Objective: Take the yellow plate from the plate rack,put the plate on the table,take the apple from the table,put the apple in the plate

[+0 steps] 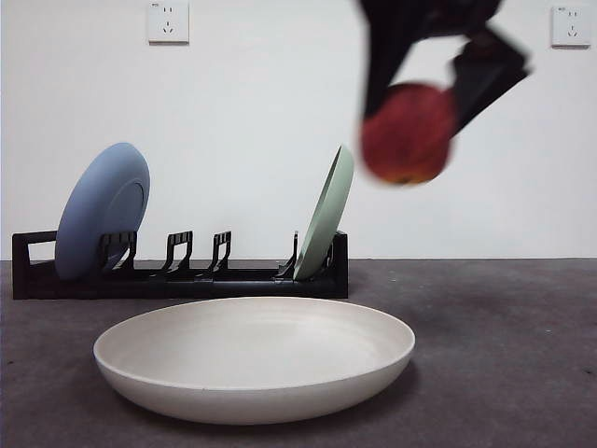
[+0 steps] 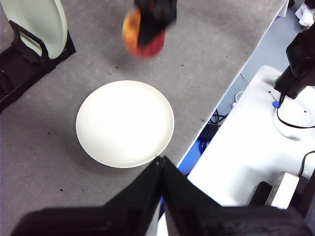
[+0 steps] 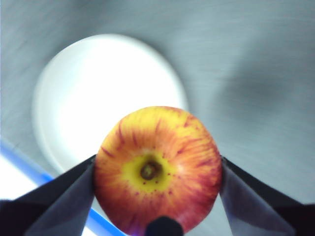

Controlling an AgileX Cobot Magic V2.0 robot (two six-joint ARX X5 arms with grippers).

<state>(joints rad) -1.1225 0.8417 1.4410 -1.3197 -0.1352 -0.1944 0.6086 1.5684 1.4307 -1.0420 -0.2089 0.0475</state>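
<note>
Now | right gripper [image 3: 157, 196] clamps apple [image 3: 157, 169] by its sides, upper right of front view | firm, smooth, could slip | left gripper [image 2: 161, 164] closed, empty | yellow plate [image 1: 254, 359] lower centre.

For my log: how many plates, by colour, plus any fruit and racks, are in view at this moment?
Cream/yellow plate, flat on the table: 1
Blue plate, in the plate rack: 1
Pale green plate, in the rack: 1
Apple, held in the air by the right pincer: 1
Plate rack: 1
Total: 5
</note>
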